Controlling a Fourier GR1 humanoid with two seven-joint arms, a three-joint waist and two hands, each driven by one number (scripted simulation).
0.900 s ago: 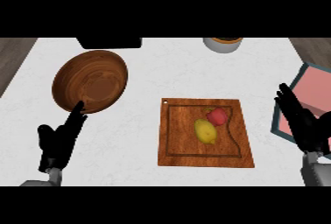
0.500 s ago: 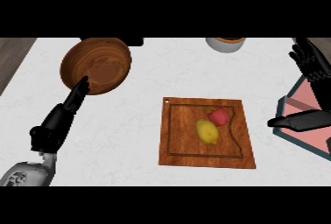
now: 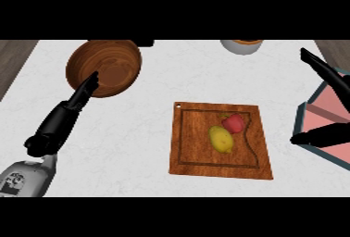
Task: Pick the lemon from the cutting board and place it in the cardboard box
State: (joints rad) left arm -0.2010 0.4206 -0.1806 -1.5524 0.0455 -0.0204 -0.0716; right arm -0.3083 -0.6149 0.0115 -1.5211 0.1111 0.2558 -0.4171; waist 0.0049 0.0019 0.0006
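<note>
A yellow lemon point(image 3: 220, 139) lies on the wooden cutting board point(image 3: 198, 159), touching a small red pepper point(image 3: 234, 123) just behind it. The box point(image 3: 321, 109), pink inside with grey-blue walls, is cut off by the right edge. My right hand point(image 3: 325, 135) is open at that edge, with straight fingers point(image 3: 322, 70) slanting above the box and the thumb stretched across the box's near part. It stays well right of the lemon. My left hand point(image 3: 63, 119) is open at the left, and its fingertips reach the wooden bowl's rim.
A round wooden bowl point(image 3: 109, 65) sits at the back left. A pale cup with a brown rim point(image 3: 242, 46) stands at the back, right of centre. A dark object point(image 3: 144, 42) shows behind the bowl. Bare white counter lies between the bowl and the board.
My right hand has lifted from upright at the right edge and spread, fingers high and thumb now over the box. My left arm has stretched further toward the bowl. The lemon has not moved.
</note>
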